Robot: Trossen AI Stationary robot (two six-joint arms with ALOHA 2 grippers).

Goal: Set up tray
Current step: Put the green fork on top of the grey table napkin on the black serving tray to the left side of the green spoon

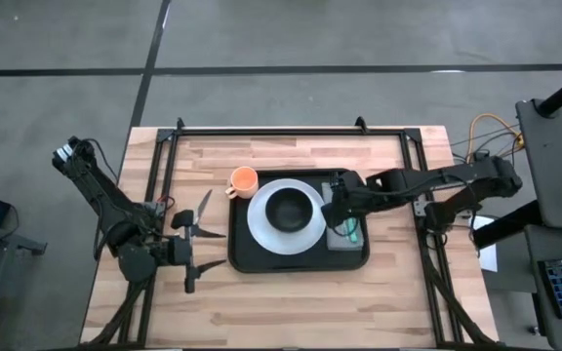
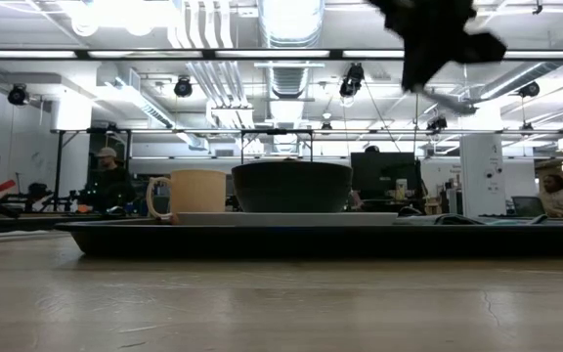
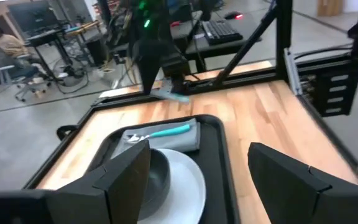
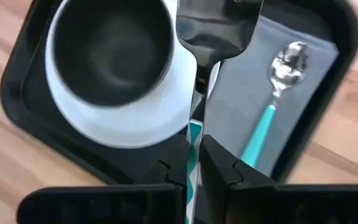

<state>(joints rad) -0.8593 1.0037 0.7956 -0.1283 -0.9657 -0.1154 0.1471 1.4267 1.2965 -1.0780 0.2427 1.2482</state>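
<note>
The black tray point(image 1: 252, 261) lies mid-table. It carries a white plate point(image 1: 261, 232) with a dark bowl point(image 1: 289, 208), and a peach cup point(image 1: 244, 179) stands at its far left corner. A grey napkin point(image 4: 241, 106) lies on the tray's right part with a teal-handled spoon point(image 4: 272, 106) on it. My right gripper point(image 4: 194, 168) hovers above the napkin's left edge, well above the tray point(image 2: 438, 39), shut on a second teal-handled utensil point(image 4: 216, 25). My left gripper point(image 1: 208, 244) is open, left of the tray point(image 3: 216, 143). My right gripper pinches the utensil by its teal handle point(image 4: 194, 134) between the two fingers, which lie along it. The metal head point(image 4: 216, 31) sticks out past the fingertips. The utensil is lifted clear above the tray, over the seam between plate and napkin.
A black metal frame point(image 1: 291, 130) borders the table's far side and both flanks. Bare wood point(image 1: 291, 312) lies between the tray and the near edge. People and desks show in the room beyond the table.
</note>
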